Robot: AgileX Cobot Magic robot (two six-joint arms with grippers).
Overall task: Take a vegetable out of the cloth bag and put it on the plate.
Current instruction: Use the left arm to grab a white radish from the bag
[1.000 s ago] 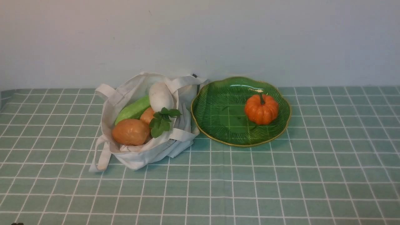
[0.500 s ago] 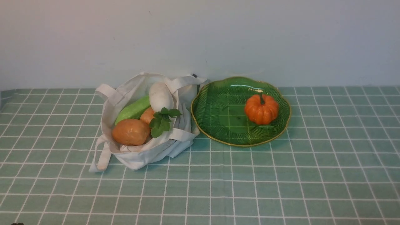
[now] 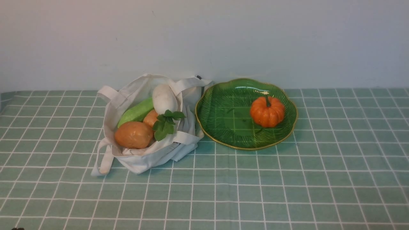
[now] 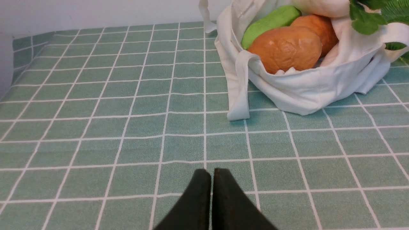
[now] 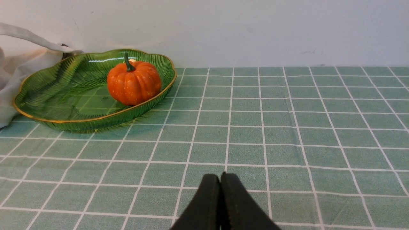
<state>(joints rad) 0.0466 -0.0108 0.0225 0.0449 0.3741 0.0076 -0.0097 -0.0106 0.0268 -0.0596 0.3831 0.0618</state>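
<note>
Pumpkin point(image 3: 267, 111), ribbed, on scalloped glassy plate point(image 3: 220, 111)

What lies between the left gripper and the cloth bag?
Only bare checked tablecloth, as the left wrist view shows. Nothing stands between the shut left gripper and the cloth bag, whose strap hangs nearest.

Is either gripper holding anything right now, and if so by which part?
Nothing is held. The left gripper and right gripper are both shut, empty; the pumpkin sits on the plate, the potato in the cloth bag.
</note>
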